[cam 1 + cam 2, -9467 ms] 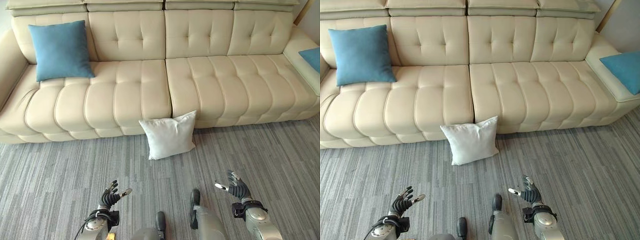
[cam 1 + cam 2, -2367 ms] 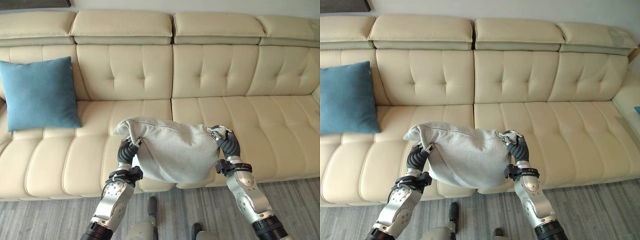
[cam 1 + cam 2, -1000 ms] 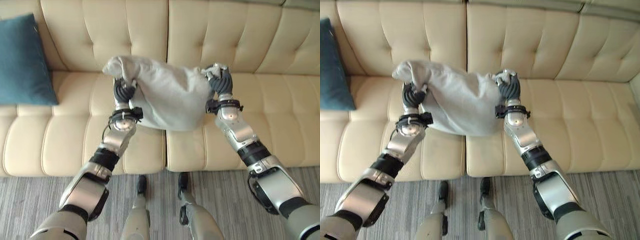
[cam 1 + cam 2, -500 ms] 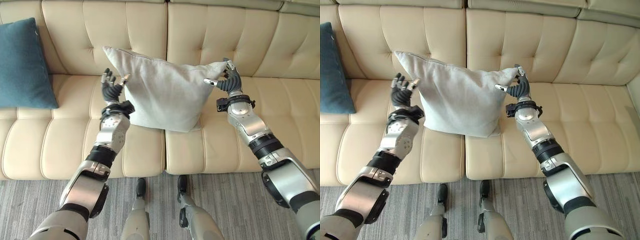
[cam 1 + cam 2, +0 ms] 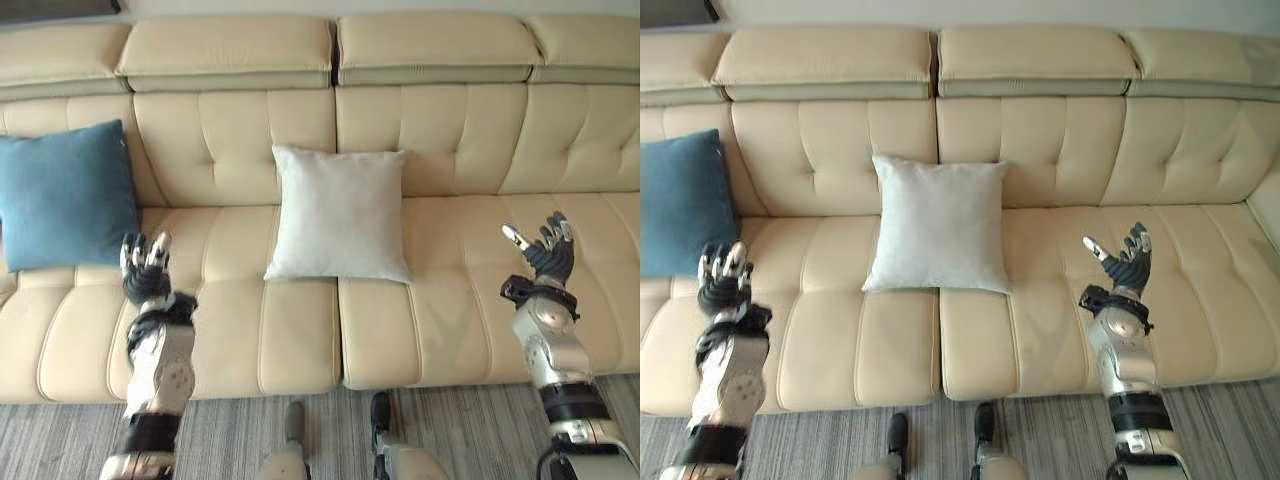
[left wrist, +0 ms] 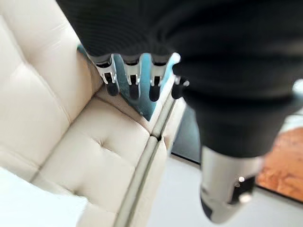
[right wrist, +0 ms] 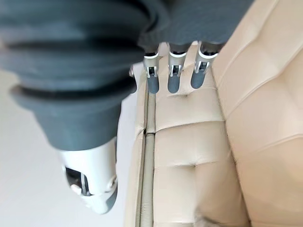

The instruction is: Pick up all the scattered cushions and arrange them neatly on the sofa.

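1. Leaning upright against the backrest at the middle of the sofa point(image 5: 450, 300), straddling the seam between the two seat sections: the white cushion point(image 5: 340, 213), square-on and looking neatly placed.
2. Standing at the far left end of the seat, also propped against the backrest: the blue cushion point(image 5: 66, 194), well apart from the white one.
3. Hovering over the left seat section, between the two cushions and touching neither: the left hand point(image 5: 145, 270), fingers straight and relaxed, holding nothing.
4. Hovering over the right seat section, well clear of the white cushion: the right hand point(image 5: 545, 252), fingers spread with the thumb out to the side, likewise empty.
5. Judging progress: two cushions sitting on the sofa, none lying on the visible strip of grey floor point(image 5: 220, 440) at the sofa's foot.
6. Remaining unclear: whether more cushions are lying beyond what these views take in, so calling the job finished is not possible from here; possibly evening out the spacing along the seat.
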Robot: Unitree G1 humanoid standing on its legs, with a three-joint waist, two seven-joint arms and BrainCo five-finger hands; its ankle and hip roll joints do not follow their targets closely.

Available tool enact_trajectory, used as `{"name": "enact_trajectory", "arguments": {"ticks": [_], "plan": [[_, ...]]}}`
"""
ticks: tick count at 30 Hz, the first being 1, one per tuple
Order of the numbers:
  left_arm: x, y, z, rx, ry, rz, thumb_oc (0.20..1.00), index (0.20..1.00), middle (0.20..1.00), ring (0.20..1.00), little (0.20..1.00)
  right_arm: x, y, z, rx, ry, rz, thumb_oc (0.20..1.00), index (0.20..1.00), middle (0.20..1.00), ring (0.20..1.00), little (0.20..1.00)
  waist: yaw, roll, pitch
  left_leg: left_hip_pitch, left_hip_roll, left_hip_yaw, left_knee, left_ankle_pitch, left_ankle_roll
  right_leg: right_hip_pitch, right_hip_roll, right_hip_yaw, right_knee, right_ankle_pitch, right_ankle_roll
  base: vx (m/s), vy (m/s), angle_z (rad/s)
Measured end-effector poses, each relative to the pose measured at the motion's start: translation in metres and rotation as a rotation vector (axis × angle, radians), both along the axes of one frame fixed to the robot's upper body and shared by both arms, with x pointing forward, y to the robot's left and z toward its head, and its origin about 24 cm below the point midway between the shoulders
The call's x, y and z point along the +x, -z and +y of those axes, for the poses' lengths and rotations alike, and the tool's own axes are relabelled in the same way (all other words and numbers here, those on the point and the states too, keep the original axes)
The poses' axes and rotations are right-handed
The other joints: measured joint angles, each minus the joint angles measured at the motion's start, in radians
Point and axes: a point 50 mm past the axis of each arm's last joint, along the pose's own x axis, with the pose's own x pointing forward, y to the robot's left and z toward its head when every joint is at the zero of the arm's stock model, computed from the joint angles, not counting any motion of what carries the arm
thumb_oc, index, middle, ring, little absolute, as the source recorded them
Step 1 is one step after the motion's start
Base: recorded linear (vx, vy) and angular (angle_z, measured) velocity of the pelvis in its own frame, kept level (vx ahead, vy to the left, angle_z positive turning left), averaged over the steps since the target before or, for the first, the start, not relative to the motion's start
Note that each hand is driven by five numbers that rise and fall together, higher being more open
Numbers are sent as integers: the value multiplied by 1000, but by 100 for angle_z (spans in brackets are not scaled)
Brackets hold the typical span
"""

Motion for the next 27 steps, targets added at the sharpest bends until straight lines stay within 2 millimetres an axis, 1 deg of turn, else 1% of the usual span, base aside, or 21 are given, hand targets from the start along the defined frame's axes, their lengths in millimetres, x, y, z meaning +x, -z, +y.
{"name": "enact_trajectory", "arguments": {"ticks": [1, 2, 3, 4, 6, 7, 10, 13, 14, 16, 17, 18, 19, 20, 21, 22, 23, 24, 25, 26, 27], "plan": [[-14, 15, 0, 1, -7, 76, 1000, 1000, 1000, 1000, 1000, -7, 8, -1, -13, -12, 32, 1000, 1000, 1000, 1000, 1000, 1, 1, -2, 16, -1, 8, 0, -5, 0, 14, -2, 1, -4, -6, 3, -42, 44, -2], [-17, 22, -2, -7, 6, 118, 1000, 1000, 1000, 1000, 1000, -9, 13, 0, -12, -22, 54, 1000, 1000, 1000, 1000, 1000, 3, -1, -5, 18, -3, 7, -1, -13, 4, 19, -4, 1, -4, -19, 14, -131, 115, -2], [-24, 30, -7, 28, 50, 158, 1000, 1000, 1000, 1000, 1000, -15, 23, 6, -20, -54, 86, 1000, 1000, 1000, 1000, 1000, 4, -11, -24, 14, -6, 8, 1, -16, -1, 12, -5, 3, -4, -26, 4, -107, 91, 1], [-32, 38, -11, 35, 65, 195, 1000, 1000, 1000, 1000, 1000, -23, 33, 11, -18, -74, 114, 1000, 1000, 1000, 1000, 1000, 4, -12, -43, 16, -8, 9, 0, -16, -1, 13, -5, 3, -4, -26, 4, -156, 131, -2], [-41, 54, -22, 17, 111, 271, 1000, 1000, 1000, 1000, 1000, -35, 48, 17, -20, -110, 182, 1000, 1000, 1000, 1000, 1000, 4, -11, -67, 21, -6, 9, -1, -17, 0, 19, -7, 4, -4, -27, 3, -93, 93, -3], [-47, 64, -34, 33, 193, 331, 1000, 1000, 1000, 1000, 1000, -45, 63, 24, -5, -164, 244, 1000, 1000, 1000, 1000, 1000, 4, -15, -75, 27, -9, 12, -1, -17, 1, 22, -12, 3, -4, -27, 4, -69, 92, -8], [-45, 69, -48, 59, 293, 361, 1000, 1000, 1000, 1000, 1000, -55, 76, 28, 16, -218, 306, 1000, 1000, 1000, 1000, 1000, 5, -17, -76, 30, -16, 13, -1, -17, 1, 23, -19, 3, -4, -26, 5, -66, 74, -6], [-41, 67, -55, 80, 349, 358, 1000, 1000, 1000, 1000, 1000, -59, 82, 33, 29, -259, 335, 1000, 1000, 1000, 1000, 1000, 0, -25, -78, 29, -27, 12, -1, -14, 5, 19, -25, 3, -4, -24, 8, -178, 78, -8], [-32, 62, -55, 124, 390, 342, 1000, 1000, 1000, 1000, 1000, -59, 85, 39, 48, -279, 335, 1000, 1000, 1000, 1000, 1000, -2, -37, -77, 13, -29, 13, -1, -14, 6, -3, -31, 3, -4, -23, 10, -203, 3, -13], [-29, 60, -55, 129, 393, 334, 1000, 1000, 1000, 1000, 1000, -58, 85, 41, 55, -286, 333, 1000, 1000, 1000, 1000, 1000, -1, -43, -70, 8, -31, 15, -1, -14, 6, -10, -37, 2, -4, -19, 26, -269, -9, -16], [-19, 55, -55, 153, 404, 315, 1000, 1000, 1000, 1000, 1000, -56, 91, 47, 105, -284, 324, 1000, 1000, 1000, 1000, 1000, -9, -60, -60, -3, -40, 37, 7, 2, 26, -42, -41, 16, 20, -18, 36, -220, -20, -22], [-7, 48, -58, 188, 440, 298, 1000, 1000, 1000, 1000, 1000, -51, 99, 52, 168, -279, 337, 1000, 1000, 1000, 1000, 1000, -8, -55, -40, -13, -27, 45, 6, 19, 48, -52, -36, 28, 14, -37, 66, -247, -55, -32], [1, 45, -63, 194, 452, 277, 1000, 1000, 1000, 1000, 1000, -47, 101, 57, 190, -299, 340, 1000, 1000, 1000, 1000, 1000, 2, -14, -18, -37, 13, 60, 0, 45, 65, -93, -11, 27, 129, -72, 69, -203, -75, -22], [6, 41, -67, 197, 460, 255, 1000, 1000, 1000, 1000, 1000, -47, 103, 60, 199, -313, 349, 1000, 1000, 1000, 1000, 1000, 2, 10, -6, -59, 37, 65, 1, 55, 77, -137, 2, 27, 276, -125, 57, -186, -103, -17], [7, 40, -70, 197, 480, 244, 1000, 1000, 1000, 1000, 1000, -53, 109, 63, 224, -325, 369, 1000, 1000, 1000, 1000, 1000, 5, 20, 2, -72, 48, 81, 7, 67, 89, -171, -11, 37, 506, -250, 63, -125, -112, -16], [2, 44, -69, 190, 481, 264, 1000, 1000, 1000, 1000, 1000, -59, 113, 63, 231, -328, 389, 1000, 1000, 1000, 1000, 1000, 8, 17, 2, -68, 45, 88, 7, 67, 88, -142, -32, 48, 560, -318, 69, -162, -156, -22], [-11, 54, -65, 178, 470, 315, 1000, 1000, 1000, 1000, 1000, -65, 116, 60, 233, -320, 403, 1000, 1000, 1000, 1000, 1000, 7, 9, -1, -58, 38, 93, 7, 66, 87, -37, -57, 55, 474, -340, 91, -227, -238, -30], [-21, 61, -61, 162, 449, 355, 1000, 1000, 1000, 1000, 1000, -70, 118, 56, 229, -308, 420, 1000, 1000, 1000, 1000, 1000, 8, 10, 6, -58, 43, 95, 7, 78, 71, 67, -53, 59, 293, -363, 63, -219, -272, -23], [-27, 69, -63, 130, 438, 381, 1000, 1000, 1000, 1000, 1000, -72, 118, 50, 207, -303, 436, 1000, 1000, 1000, 1000, 1000, 11, 41, 15, -59, 67, 93, 7, 90, 64, 83, -26, 53, 245, -324, 48, -243, -386, -30], [-30, 73, -65, 113, 429, 392, 1000, 1000, 1000, 1000, 1000, -74, 118, 45, 184, -306, 456, 1000, 1000, 1000, 1000, 1000, 13, 59, 15, -59, 85, 97, 8, 96, 55, 85, -7, 59, 227, -315, 41, -133, -266, -27], [-40, 81, -70, 88, 424, 424, 1000, 1000, 1000, 1000, 1000, -80, 119, 37, 147, -297, 487, 1000, 1000, 1000, 1000, 1000, 14, 81, 6, -80, 111, 98, 27, 111, 35, 89, 30, 62, 192, -296, 26, -169, -243, -19]]}}
